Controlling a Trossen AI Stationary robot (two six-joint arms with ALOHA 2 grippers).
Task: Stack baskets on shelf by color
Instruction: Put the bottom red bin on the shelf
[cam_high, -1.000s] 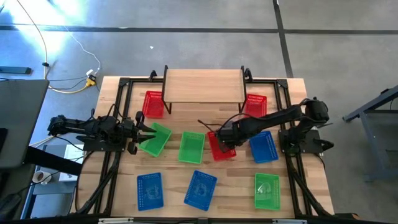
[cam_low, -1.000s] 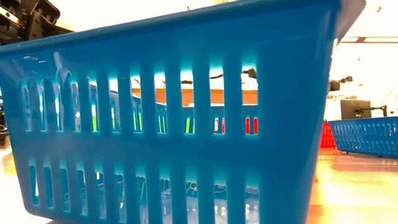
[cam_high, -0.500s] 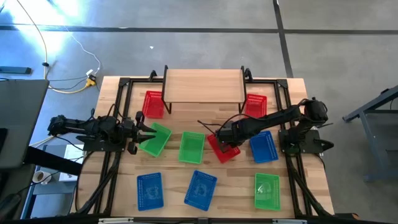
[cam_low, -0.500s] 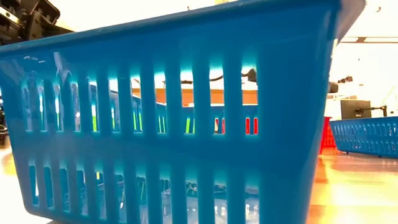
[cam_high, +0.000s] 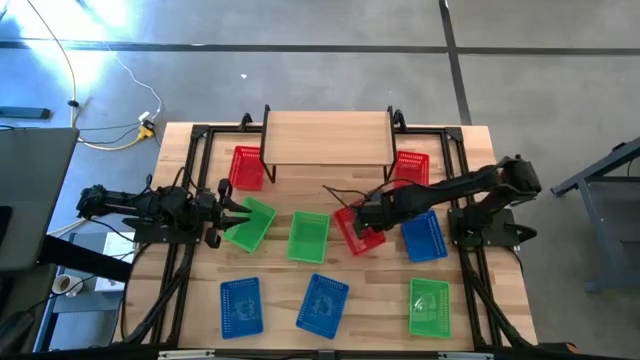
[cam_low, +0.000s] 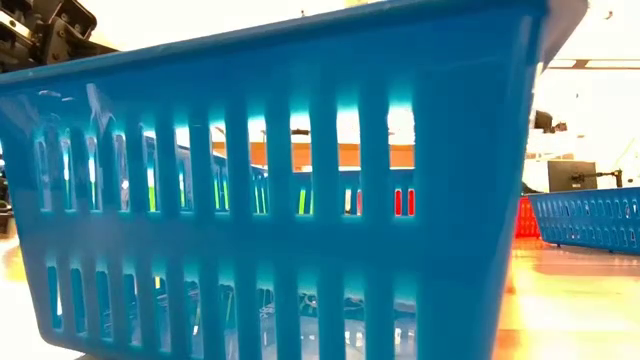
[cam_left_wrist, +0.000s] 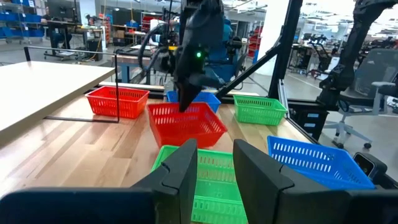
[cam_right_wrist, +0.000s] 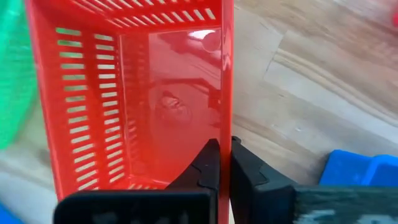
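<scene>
Red, green and blue baskets lie scattered on the table in front of the shelf (cam_high: 328, 137), which has nothing on it. My right gripper (cam_right_wrist: 224, 144) is shut on the middle red basket (cam_high: 356, 230), between a green basket (cam_high: 308, 237) and a blue one (cam_high: 423, 236). Two more red baskets (cam_high: 247, 167) (cam_high: 411, 167) stand by the shelf's legs. My left gripper (cam_left_wrist: 214, 149) waits with its fingers apart at the left end of another green basket (cam_high: 250, 222); whether it touches that basket does not show. My right gripper pinches the top edge of the red basket's long side wall (cam_right_wrist: 226, 127), on the basket's far right side. One finger (cam_right_wrist: 208, 163) is inside the basket and the other outside. The fingers come from above, pointing down. The basket sits tilted in the hold.
Two blue baskets (cam_high: 240, 305) (cam_high: 322, 301) and a green one (cam_high: 430, 305) lie along the near edge. One blue basket (cam_low: 280, 200) fills the low view. Black frame rails (cam_high: 190, 200) run along both sides of the table.
My right gripper has shut on the red basket's side wall and drawn a little toward the table's right and far edges. The red basket has turned about and tipped and now lies slightly farther back.
</scene>
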